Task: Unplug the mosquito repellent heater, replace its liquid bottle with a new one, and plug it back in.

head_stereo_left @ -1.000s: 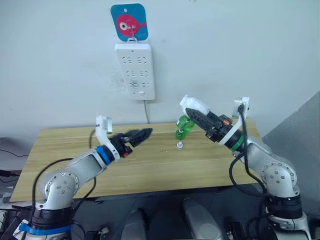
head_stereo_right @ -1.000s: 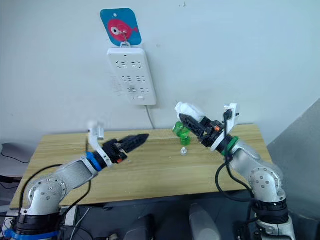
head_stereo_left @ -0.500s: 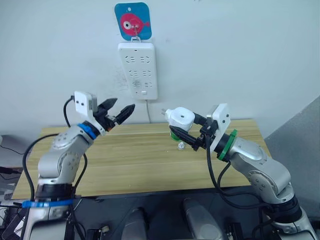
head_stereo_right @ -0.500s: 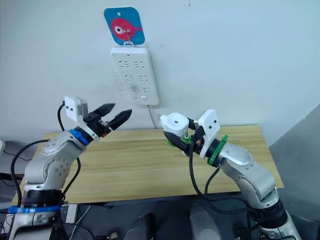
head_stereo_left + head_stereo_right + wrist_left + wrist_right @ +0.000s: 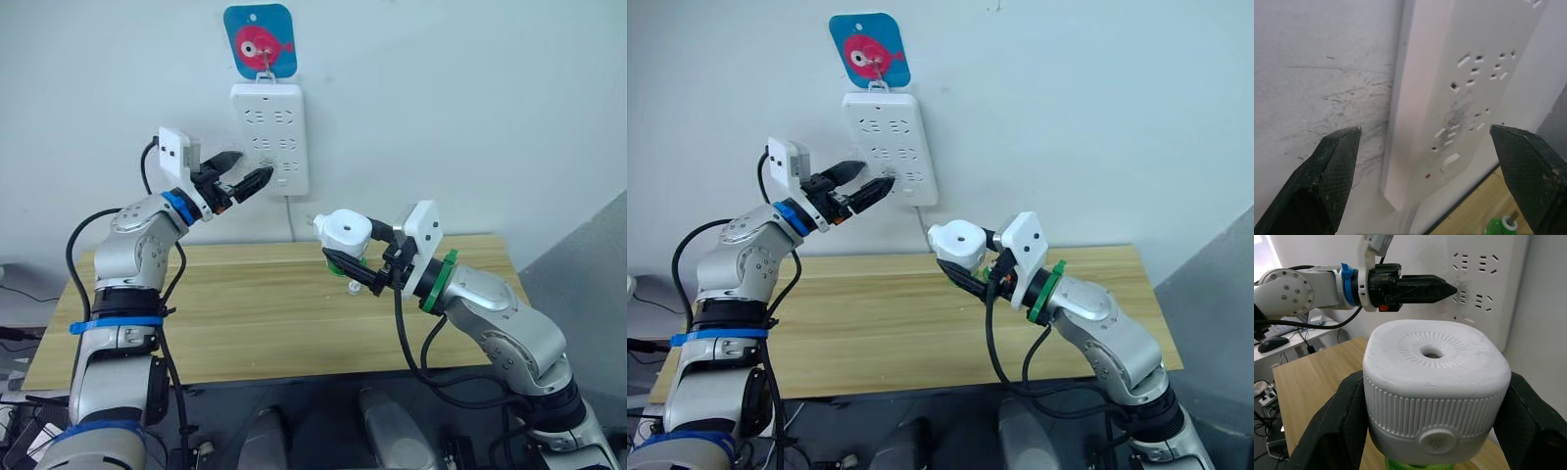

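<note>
Hanging on the wall in the upper middle of the frame, the long white power strip [image 5: 269, 137] sits under a blue tag with a pink fish [image 5: 259, 41], and its cable [image 5: 290, 220] drops straight down behind the wooden surface [image 5: 196, 323]. At the strip's left edge the left gripper [image 5: 250, 178] points at the wall with its fingers [image 5: 1327, 171] spread wide around nothing; in the left wrist view the strip's lower sockets lie between the two tips, with scuffed wall to one side. Right of centre, the right gripper [image 5: 364, 262] holds the mosquito repellent heater [image 5: 347, 233] above the surface, fingers [image 5: 1337, 431] closed against its ribbed sides, round top with a small hole turned toward the camera and two prongs [image 5: 315, 222] poking out toward the strip. Green plastic of a liquid bottle [image 5: 340, 262] shows just under the heater body. A second green bottle with a dark wick [image 5: 1502, 226] appears low in the left wrist view, on the wood below the strip. A small whitish cap [image 5: 353, 287] lies on the surface just below the heater. Between heater and strip the air is open, crossed by the cable alone. The left half of the surface and its front edge lie bare; a grey panel [image 5: 588, 274] rises at the far right, close behind the right arm
</note>
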Robot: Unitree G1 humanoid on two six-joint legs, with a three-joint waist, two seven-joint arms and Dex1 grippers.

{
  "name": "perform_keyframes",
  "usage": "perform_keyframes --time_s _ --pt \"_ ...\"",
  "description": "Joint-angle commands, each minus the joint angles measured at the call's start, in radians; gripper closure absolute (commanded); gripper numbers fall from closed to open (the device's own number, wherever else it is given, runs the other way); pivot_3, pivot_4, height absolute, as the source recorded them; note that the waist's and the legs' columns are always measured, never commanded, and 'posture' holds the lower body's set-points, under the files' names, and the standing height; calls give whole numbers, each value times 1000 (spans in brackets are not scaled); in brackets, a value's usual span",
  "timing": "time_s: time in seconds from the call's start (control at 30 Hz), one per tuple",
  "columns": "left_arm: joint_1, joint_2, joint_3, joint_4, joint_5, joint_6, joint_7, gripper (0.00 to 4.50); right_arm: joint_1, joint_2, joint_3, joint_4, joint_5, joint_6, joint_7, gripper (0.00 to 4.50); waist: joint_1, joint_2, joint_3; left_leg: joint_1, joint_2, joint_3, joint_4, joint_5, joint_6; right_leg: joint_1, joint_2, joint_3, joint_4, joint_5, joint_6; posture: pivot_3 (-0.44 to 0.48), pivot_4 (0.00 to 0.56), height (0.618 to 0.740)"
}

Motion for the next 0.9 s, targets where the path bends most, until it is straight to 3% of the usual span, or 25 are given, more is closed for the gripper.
perform_keyframes --time_s 0.03,0.3,0.4,0.67,0.9 --pt "-56 -12 -1 30 29 -41 -46 0 -17 9 -19 -54 -1 -2 6 1431 0 0 0 0 0 0 0 0 0 0 0 0 0 0 0 -232 206 740" --pt "-113 -47 -13 61 58 -63 -130 0 -22 19 -21 -48 -7 9 7 1431 0 0 0 -1 0 -1 2 0 0 1 0 0 0 0 0 -239 204 740" --pt "-116 -51 -17 61 63 -59 -152 556 -24 23 -19 -46 -9 13 6 1431 -2 0 0 0 0 -1 1 0 0 1 0 0 0 0 0 -240 203 740" --pt "-128 -48 -11 100 99 -75 -135 2920 -97 72 -8 -4 -62 44 -47 1431 -3 0 0 0 0 -2 2 0 0 2 0 -1 0 0 0 -242 200 740" --pt "-114 -33 -14 81 111 -49 -142 3162 -273 161 9 156 -191 95 -158 1431 -7 0 0 0 -1 -1 7 2 2 4 0 1 0 3 1 -239 199 740"
